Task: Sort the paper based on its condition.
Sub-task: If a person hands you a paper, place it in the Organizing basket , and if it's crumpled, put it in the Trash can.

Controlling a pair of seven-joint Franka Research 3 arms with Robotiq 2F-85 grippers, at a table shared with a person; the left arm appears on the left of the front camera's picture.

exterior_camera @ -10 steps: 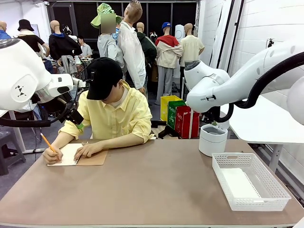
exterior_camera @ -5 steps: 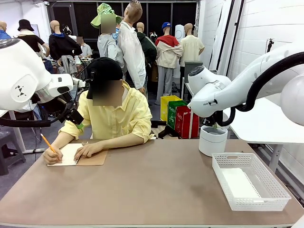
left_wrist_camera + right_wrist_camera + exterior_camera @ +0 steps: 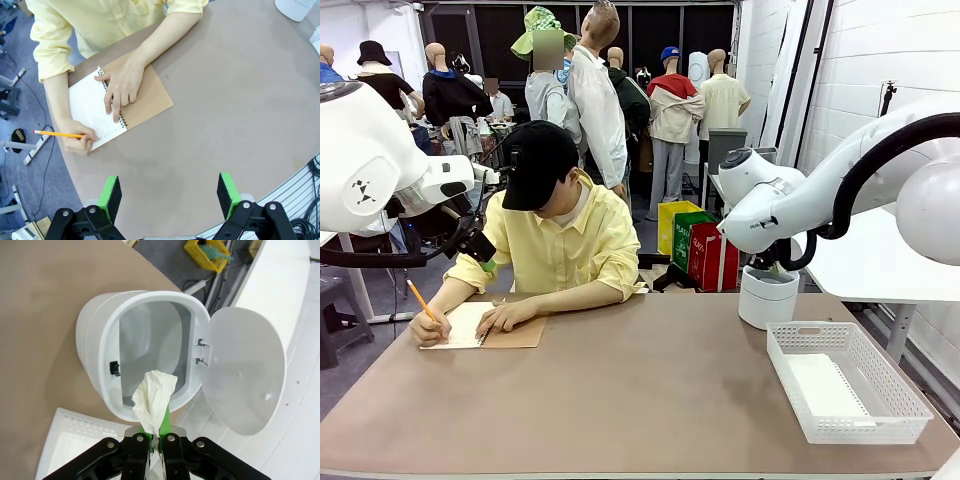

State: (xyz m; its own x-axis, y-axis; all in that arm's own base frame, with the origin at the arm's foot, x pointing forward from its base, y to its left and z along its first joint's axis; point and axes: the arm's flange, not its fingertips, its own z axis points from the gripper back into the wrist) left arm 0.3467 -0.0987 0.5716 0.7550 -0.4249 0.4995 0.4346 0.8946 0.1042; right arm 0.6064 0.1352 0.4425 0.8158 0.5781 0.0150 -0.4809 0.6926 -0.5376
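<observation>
And there it was: the right gripper [image 3: 159, 429] was seen clamped tight on a crumpled paper [image 3: 154, 396], with the wad pinched between the green pads and sticking up past the fingertips. The paper was held right over the mouth of the white bin [image 3: 97, 342], whose lid [image 3: 245, 375] was swung fully open to one side. In the front view the bin was seen at the table's far right edge, with the right arm bent down over it. Just on the near side of the bin, a white basket [image 3: 903, 398] was set on the table [image 3: 650, 400], and a flat sheet [image 3: 823, 385] was laid in its bottom.

Over on the other side, the left gripper [image 3: 169, 184] was held high above the table, its jaws spread wide apart. Below it, a notebook [image 3: 147, 97] was laid open with its brown cover showing. It was steadied by one hand [image 3: 122, 82] of the person in the yellow shirt, while a pencil [image 3: 57, 134] was gripped in the other hand [image 3: 80, 143] at the edge of the page. Notebook and basket were seen well apart, at opposite ends of the table.
</observation>
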